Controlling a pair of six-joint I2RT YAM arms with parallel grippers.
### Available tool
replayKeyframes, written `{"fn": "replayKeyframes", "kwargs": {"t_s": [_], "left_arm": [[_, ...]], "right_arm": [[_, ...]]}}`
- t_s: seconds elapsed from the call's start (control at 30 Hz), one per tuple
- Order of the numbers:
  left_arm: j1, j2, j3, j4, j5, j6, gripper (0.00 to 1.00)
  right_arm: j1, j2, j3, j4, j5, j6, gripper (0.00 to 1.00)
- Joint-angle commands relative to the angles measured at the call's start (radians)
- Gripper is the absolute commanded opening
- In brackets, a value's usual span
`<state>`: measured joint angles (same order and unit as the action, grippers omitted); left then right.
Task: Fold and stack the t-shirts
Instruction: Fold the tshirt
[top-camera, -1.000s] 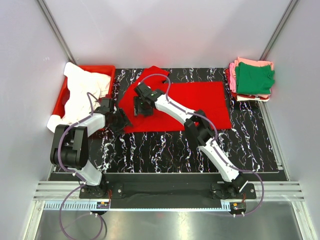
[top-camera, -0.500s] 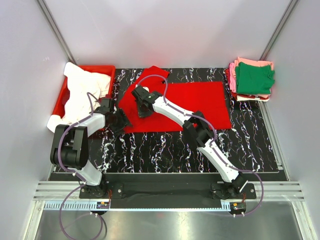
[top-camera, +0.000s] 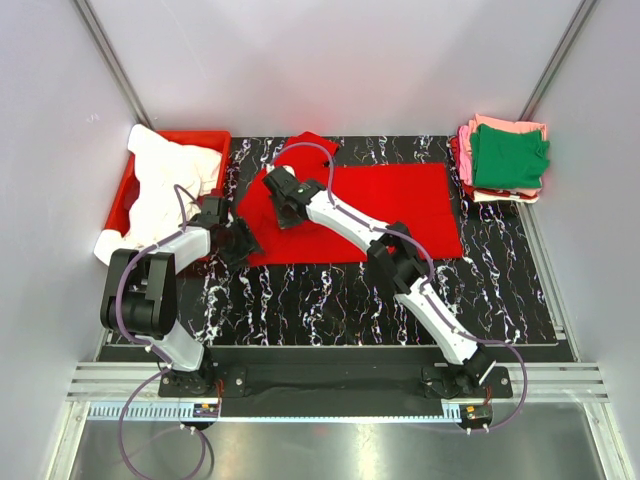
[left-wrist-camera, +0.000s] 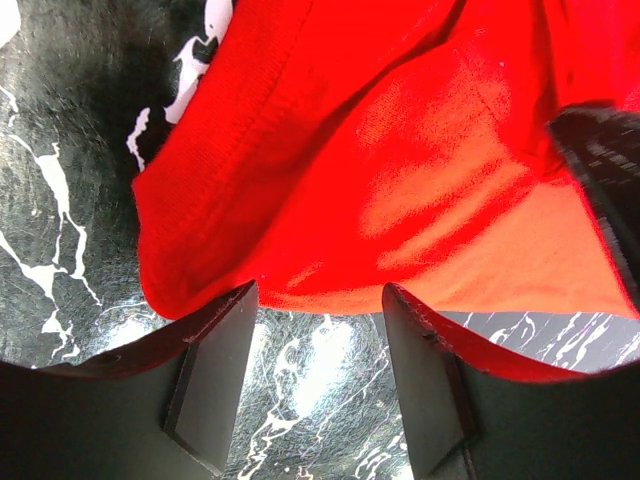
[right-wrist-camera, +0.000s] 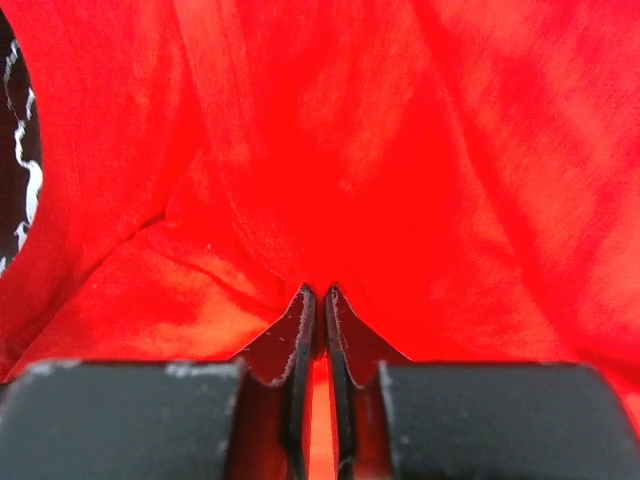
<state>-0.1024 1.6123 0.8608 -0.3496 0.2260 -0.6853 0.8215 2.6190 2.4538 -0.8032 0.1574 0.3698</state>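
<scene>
Clenched at the right gripper (right-wrist-camera: 318, 296): fingers (right-wrist-camera: 300, 330) pressed almost together on a pinched ridge of the red t-shirt (right-wrist-camera: 430, 150), with a thin strip of red between them and creases fanning away from the tips. From above, right gripper (top-camera: 283, 203) down on the left part of the shirt, near its far-left sleeve.

Released at the left gripper (left-wrist-camera: 318, 300): fingers (left-wrist-camera: 215, 370) spread apart, low over the black marbled table (left-wrist-camera: 60, 230), with the hemmed near-left edge of the red t-shirt (left-wrist-camera: 350, 150) just at the tips and not clamped. In the overhead view, left gripper (top-camera: 238, 240) at the shirt's near-left corner.

Red t-shirt (top-camera: 400, 210) spread across the middle of the table (top-camera: 330, 290), mostly flat, rumpled at its left end.

Left of it, along the table's left side, a red plastic bin (top-camera: 207, 134) with a white t-shirt (top-camera: 165, 175) heaped in it and hanging over its near rim.

At the far right corner, well apart from both grippers, a folded stack: green t-shirt (top-camera: 508, 158) on top, pink t-shirt (top-camera: 500, 125) under it, cream t-shirt (top-camera: 505, 197) showing at the near edge.
</scene>
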Motion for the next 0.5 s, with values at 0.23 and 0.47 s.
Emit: {"fn": "replayKeyframes", "kwargs": {"t_s": [0.23, 0.47], "left_arm": [[0.01, 0.023, -0.029, -0.048, -0.089, 0.032, 0.59], [0.01, 0.026, -0.028, -0.054, -0.094, 0.033, 0.58]], "right_arm": [[-0.105, -0.047, 0.051, 0.094, -0.047, -0.084, 0.14], [-0.185, -0.016, 0.059, 0.289, -0.03, -0.182, 0.07]]}}
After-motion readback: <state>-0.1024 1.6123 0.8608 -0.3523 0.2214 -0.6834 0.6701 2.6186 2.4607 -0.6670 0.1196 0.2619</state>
